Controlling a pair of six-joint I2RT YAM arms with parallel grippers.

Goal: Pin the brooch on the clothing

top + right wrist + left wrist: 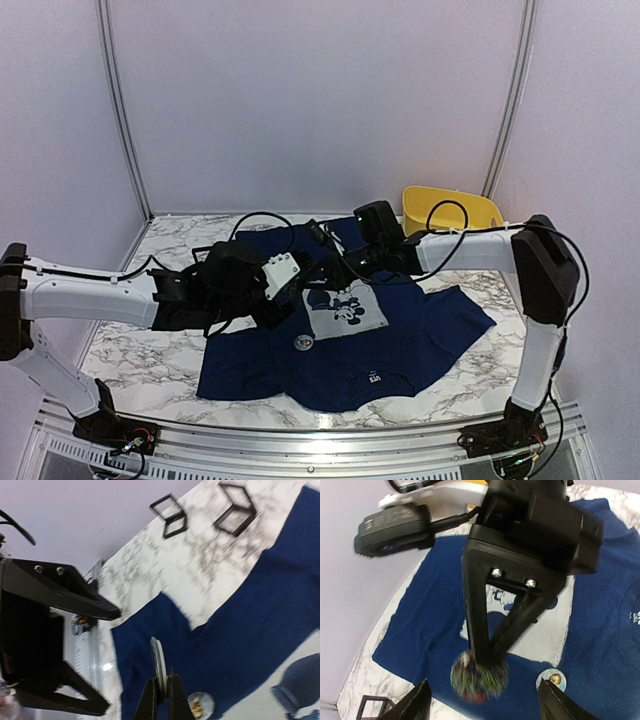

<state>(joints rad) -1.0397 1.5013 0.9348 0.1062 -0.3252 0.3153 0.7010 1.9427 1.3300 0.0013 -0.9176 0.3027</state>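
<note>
The clothing (pixel 400 340) is a navy T-shirt lying flat on the marble table, with its grey mouse print (pixel 345 310) facing up. My right gripper (pixel 162 692) is shut on the brooch (pixel 159 662), a round disc seen edge-on above the shirt (pixel 250 630). In the left wrist view the brooch (pixel 467 680) shows a blurred, colourful face, pinched by the right fingers (pixel 480 615) over the shirt (pixel 435 610). My left gripper (pixel 482 686) is open just below it, with nothing between its fingers. Both grippers meet near the print's left edge (pixel 300 285).
A second, pale blue round badge (pixel 303 342) (pixel 551 681) (pixel 200 706) lies on the shirt beside the print. A yellow bowl (pixel 450 212) stands at the back right. Two black wire frames (pixel 170 515) (pixel 235 502) sit on the marble to the left of the shirt.
</note>
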